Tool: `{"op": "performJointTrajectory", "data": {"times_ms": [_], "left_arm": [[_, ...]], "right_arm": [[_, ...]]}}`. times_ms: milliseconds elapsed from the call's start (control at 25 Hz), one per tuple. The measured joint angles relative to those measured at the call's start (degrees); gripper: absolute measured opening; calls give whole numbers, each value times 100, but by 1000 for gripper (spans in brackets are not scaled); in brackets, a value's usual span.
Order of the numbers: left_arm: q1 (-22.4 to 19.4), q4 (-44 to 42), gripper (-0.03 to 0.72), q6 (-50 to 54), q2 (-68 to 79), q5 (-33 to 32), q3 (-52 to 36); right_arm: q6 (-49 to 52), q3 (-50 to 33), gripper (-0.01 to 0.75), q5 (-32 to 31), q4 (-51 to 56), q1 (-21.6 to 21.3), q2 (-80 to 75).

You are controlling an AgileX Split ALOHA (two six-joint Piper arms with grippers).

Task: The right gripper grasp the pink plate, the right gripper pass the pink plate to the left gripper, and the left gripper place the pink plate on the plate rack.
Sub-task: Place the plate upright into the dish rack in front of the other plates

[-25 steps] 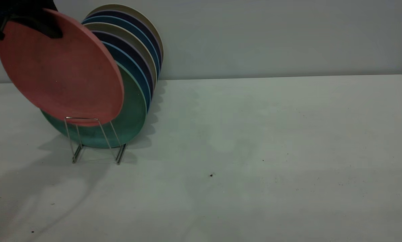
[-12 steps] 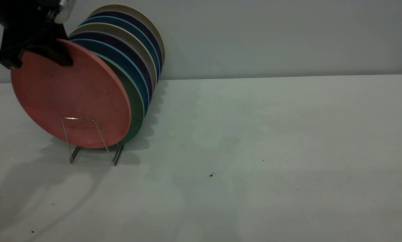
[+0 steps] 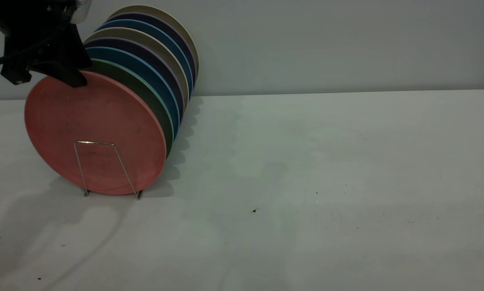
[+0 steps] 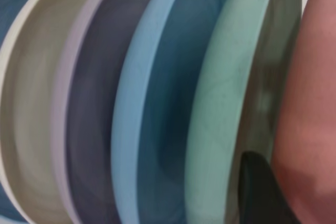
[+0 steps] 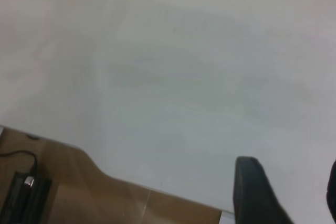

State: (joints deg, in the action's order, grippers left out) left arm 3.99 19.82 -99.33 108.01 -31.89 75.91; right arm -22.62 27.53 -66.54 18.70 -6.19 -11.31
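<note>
The pink plate stands on edge in the front slot of the plate rack, behind its front wire loop, and leans back against the green plate. My left gripper is at the plate's top rim and opening to let go of it. In the left wrist view one black finger sits between the green plate and the pink plate. My right gripper is out of the exterior view. It is open and empty over the bare table near the table's edge.
Several more plates, blue, dark purple and beige, fill the rack behind the green one, close to the back wall. The white table stretches to the right of the rack. A black cable box lies on the brown floor past the table edge.
The pink plate came down and slightly to the right from above the rack into the front slot. My left gripper went down with it.
</note>
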Motion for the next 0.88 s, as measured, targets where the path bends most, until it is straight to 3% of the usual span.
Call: {"op": "performJointTrajectory", "data": {"times_ms": [600,880], "left_arm": [[0,-12,376,226,-351,-349,0],[0,-37,376,1126,-1349,-682,-5]], "right_arm": [[4,0,358,12,0,0,0],[4,0,358,12,0,0,0]]}}
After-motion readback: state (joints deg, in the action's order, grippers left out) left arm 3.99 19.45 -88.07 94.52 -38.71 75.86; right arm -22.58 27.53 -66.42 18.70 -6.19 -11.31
